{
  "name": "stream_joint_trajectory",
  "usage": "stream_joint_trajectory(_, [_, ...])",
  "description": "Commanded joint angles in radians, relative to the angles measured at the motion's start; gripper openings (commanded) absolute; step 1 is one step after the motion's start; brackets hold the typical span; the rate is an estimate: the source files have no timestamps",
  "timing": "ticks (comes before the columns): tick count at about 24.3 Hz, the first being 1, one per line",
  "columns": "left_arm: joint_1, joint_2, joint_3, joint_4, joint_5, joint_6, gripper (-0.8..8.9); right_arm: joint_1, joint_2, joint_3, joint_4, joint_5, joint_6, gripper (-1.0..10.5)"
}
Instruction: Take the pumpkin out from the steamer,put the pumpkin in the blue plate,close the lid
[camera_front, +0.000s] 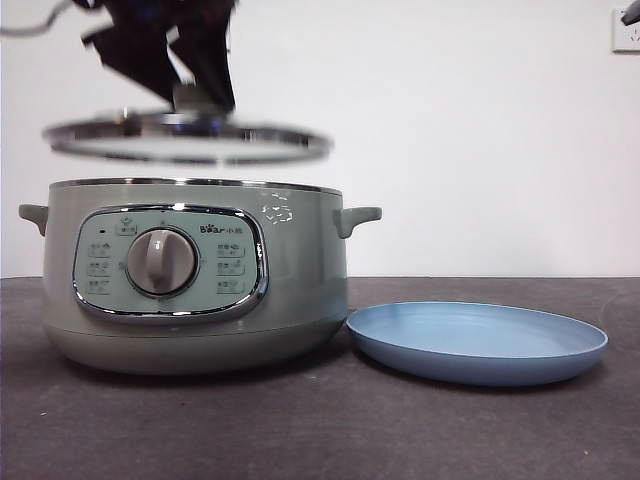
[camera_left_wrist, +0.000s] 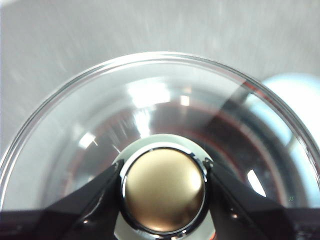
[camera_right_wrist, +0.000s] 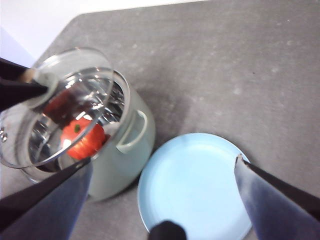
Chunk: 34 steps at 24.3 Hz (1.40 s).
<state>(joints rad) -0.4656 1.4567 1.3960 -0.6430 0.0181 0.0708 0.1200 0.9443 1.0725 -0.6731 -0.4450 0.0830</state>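
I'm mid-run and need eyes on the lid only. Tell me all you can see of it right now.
The lid is a round pane of clear glass with a chrome rim and a knob with a brassy metal top. The left gripper is shut on the knob, one black jaw on each side. The lid hangs in the air just above the steamer, roughly level and clear of the rim, set a little off-centre. It looks motion-blurred. Through the glass, in the right wrist view, the pumpkin shows inside the pot.
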Motion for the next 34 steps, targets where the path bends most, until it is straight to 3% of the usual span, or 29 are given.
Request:
stream_joint_trajectory(1, [0.0,-0.056,0.04,0.014,-0.018,0.01,-0.09,0.029,0.023,0.004,0.039,-0.002,0.037,4.7])
stream_joint_trajectory(10, [0.002,-0.225,0.053,-0.113,-0.266,0.012,-0.09,0.224,0.204,0.064,0.116,0.002,0.046,4.7])
stream_joint_trajectory(17, [0.002,-0.362,0.053,-0.223,-0.516,0.013,-0.09,0.38,0.477,0.307,0.016,0.021,-0.018,4.9])
stream_joint_trajectory(24, [0.002,-0.482,0.053,-0.317,-0.724,0.034,-0.09,0.532,0.811,0.747,-0.265,0.153,-0.101,5.4])
stream_joint_trajectory(29, [0.002,-0.525,0.053,-0.365,-0.728,0.035,-0.08,0.653,1.074,1.093,-0.491,0.302,-0.13,5.5])
stream_joint_trajectory(31, [0.002,-0.525,0.053,-0.381,-0.727,0.035,-0.08,0.695,1.144,1.146,-0.52,0.4,-0.152,5.5])
stream_joint_trajectory(34, [0.002,-0.52,0.053,-0.391,-0.721,0.035,-0.09,0.732,1.21,1.147,-0.51,0.461,-0.171,5.5])
